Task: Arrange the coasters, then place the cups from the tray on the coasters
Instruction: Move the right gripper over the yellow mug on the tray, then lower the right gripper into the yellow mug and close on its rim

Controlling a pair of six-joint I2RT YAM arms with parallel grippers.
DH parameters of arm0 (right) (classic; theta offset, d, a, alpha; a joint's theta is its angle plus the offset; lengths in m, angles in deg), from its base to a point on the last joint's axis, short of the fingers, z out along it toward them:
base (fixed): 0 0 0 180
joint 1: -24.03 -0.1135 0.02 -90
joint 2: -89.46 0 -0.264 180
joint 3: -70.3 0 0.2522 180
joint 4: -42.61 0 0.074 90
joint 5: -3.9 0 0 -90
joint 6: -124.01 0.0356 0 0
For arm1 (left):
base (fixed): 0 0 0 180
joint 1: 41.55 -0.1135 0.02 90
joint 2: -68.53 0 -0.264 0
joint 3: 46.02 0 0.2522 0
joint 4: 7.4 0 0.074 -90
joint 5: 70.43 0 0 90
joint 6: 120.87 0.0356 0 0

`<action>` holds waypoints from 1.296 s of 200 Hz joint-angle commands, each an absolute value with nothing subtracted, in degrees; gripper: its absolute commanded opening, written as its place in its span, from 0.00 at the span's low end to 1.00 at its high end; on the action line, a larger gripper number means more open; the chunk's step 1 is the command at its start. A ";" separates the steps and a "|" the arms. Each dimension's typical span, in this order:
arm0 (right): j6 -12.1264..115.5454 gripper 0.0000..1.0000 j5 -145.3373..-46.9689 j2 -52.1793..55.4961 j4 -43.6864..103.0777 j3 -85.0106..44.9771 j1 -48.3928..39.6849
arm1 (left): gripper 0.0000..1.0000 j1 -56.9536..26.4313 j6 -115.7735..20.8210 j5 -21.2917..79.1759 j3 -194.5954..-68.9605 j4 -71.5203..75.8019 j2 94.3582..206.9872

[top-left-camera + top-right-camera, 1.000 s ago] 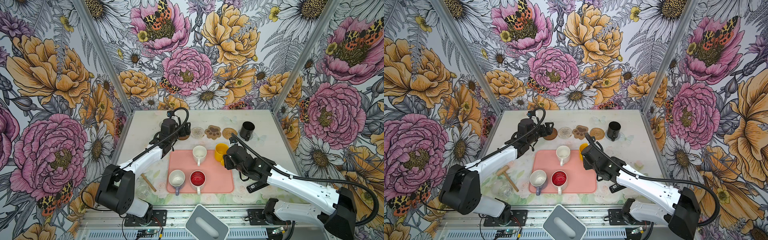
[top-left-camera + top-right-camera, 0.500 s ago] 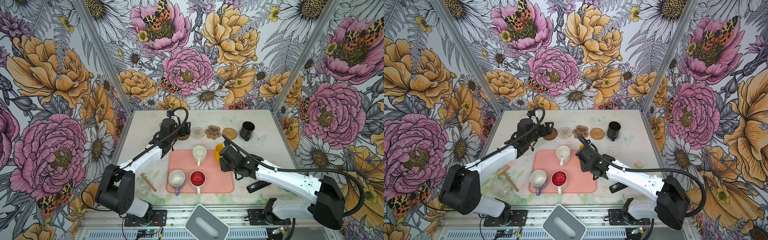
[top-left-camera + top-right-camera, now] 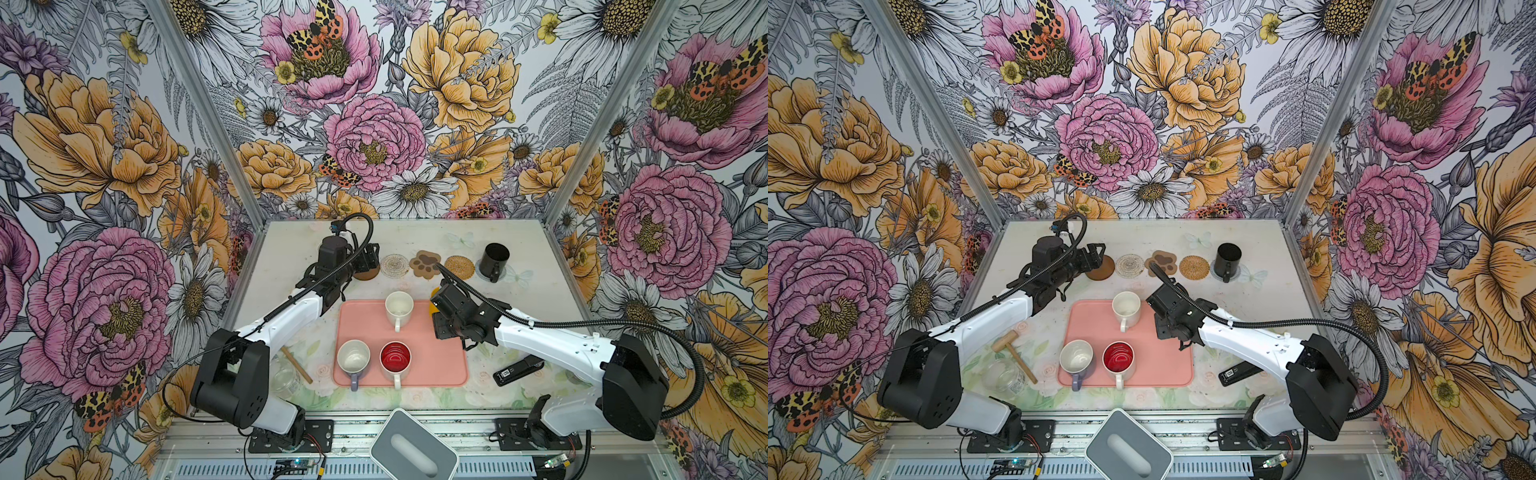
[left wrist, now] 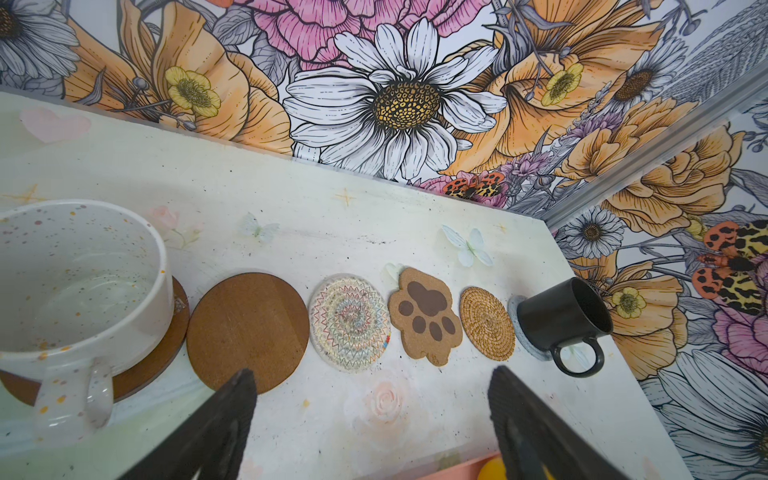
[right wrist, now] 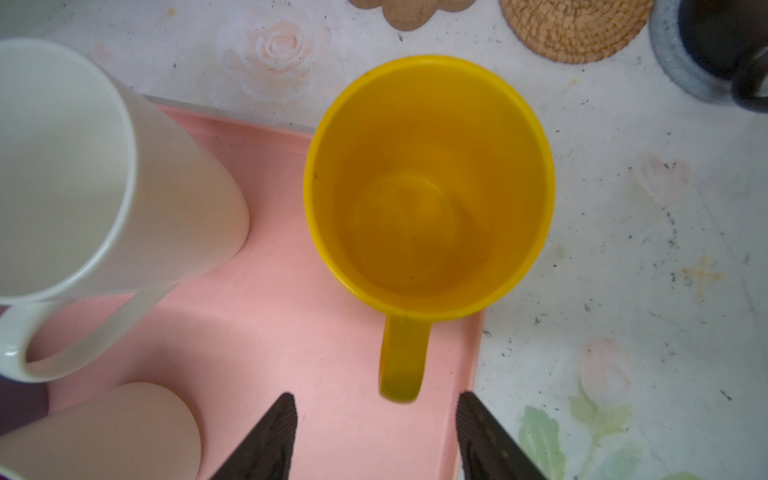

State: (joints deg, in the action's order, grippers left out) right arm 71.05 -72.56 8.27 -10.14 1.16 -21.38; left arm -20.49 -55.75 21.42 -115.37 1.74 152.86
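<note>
In both top views the tray (image 3: 444, 370) lies mid-worktop toward the front edge, with 3 cups clear on it: the white cup (image 3: 399, 306) at the tray's back edge, and the lavender cup (image 3: 353, 360) and red-inside cup (image 3: 395, 358) side by side at its front edge. A 4th, the yellow cup (image 3: 433, 300), is only a sliver at the tray's back right corner, under the right arm. Off the tray, the black cup (image 3: 494, 258) stands near the worktop's back right corner. Along the back edge are 4 bare coasters in a row: brown disc (image 3: 1102, 269), whitish woven coaster (image 3: 1130, 265), paw coaster (image 3: 1163, 262), rattan coaster (image 3: 1195, 267). The left gripper (image 3: 1096, 254) covers part of the brown disc's left side; it is well above the disc, not touching it. Left wrist view: 6 coasters counted, 2 occupied. The speckled white cup (image 4: 79, 282) sits on a second brown disc (image 4: 166, 361), and the black cup on the grey-blue coaster (image 4: 519, 330). The left gripper's fingers (image 4: 232, 415) are wide apart, with nothing between. Right wrist view: the right gripper (image 5: 376, 419) has jaws apart and empty; the yellow cup's handle points at the gap, untouched. The white cup is just beside it on the tray.
</note>
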 commanded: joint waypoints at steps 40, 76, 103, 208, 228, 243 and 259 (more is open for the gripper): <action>72.02 0.63 -74.07 6.85 -9.78 0.53 -19.04 | 0.89 -21.16 -56.84 23.62 -115.06 -0.24 154.20; 71.97 0.63 -74.99 4.85 -8.96 0.29 -18.60 | 0.89 -21.29 -56.94 23.83 -115.14 -0.36 154.47; 71.91 0.63 -75.50 3.70 -8.43 0.18 -18.29 | 0.89 -21.47 -57.08 23.87 -115.13 -0.32 154.66; 71.17 0.55 -78.71 0.70 -5.28 0.02 -15.80 | 0.89 -21.95 -58.55 25.91 -115.22 -1.64 155.93; 70.92 0.53 -79.05 0.24 -4.96 -0.20 -15.47 | 0.89 -22.18 -58.62 26.11 -115.25 -1.72 156.11; 70.83 0.53 -79.20 -0.26 -4.86 -0.42 -15.35 | 0.89 -22.21 -58.60 26.25 -115.31 -1.73 156.23; 70.84 0.53 -79.43 -0.86 -4.77 -0.64 -15.17 | 0.89 -22.32 -58.66 26.73 -115.44 -1.73 156.50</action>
